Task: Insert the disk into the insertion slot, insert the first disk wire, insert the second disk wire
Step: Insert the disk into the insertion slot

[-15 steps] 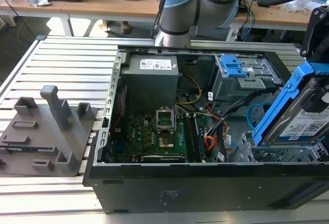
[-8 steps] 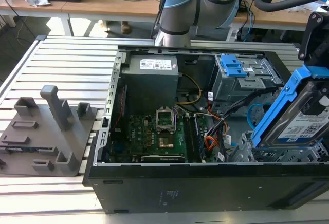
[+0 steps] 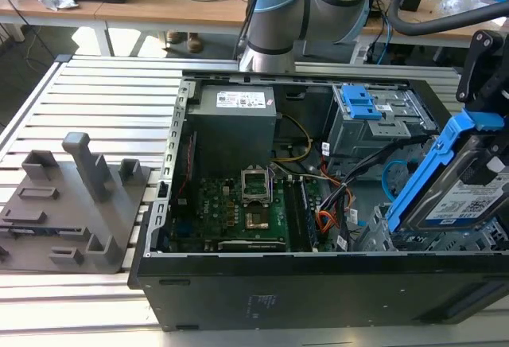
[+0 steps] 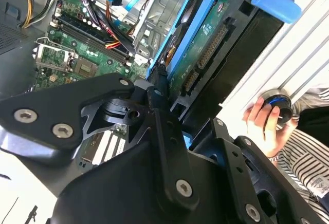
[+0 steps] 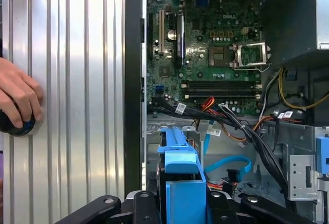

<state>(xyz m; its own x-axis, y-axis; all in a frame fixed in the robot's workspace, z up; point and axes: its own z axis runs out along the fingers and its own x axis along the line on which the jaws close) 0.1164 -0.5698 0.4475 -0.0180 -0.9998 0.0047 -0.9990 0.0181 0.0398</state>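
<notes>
Exterior view's right edge has the disk [image 3: 465,200], a flat rectangular silver-grey hard drive with a white label inside a bright blue plastic carrier. It hangs tilted, with the upper end high and the lower end just above the insertion slot [image 3: 445,245], a light grey perforated sheet-metal cage in a corner of the open black computer case [image 3: 318,295]. I cannot tell if disk and cage touch. In the second wrist view the black fingers [image 4: 157,95] are clenched on the blue edge of the carrier, so the disk stands out past their tips. The silver and pale blue robot arm [image 3: 278,13] rises behind the case. The first disk wire [image 3: 324,221], a thin flat orange-red cable, lies beside the green motherboard [image 3: 238,212], apart from the disk. The case stands on a ribbed metal surface [image 3: 103,92]. In the first wrist view a person's hand [image 5: 15,98] rests there on a dark round knob [image 5: 18,124].
</notes>
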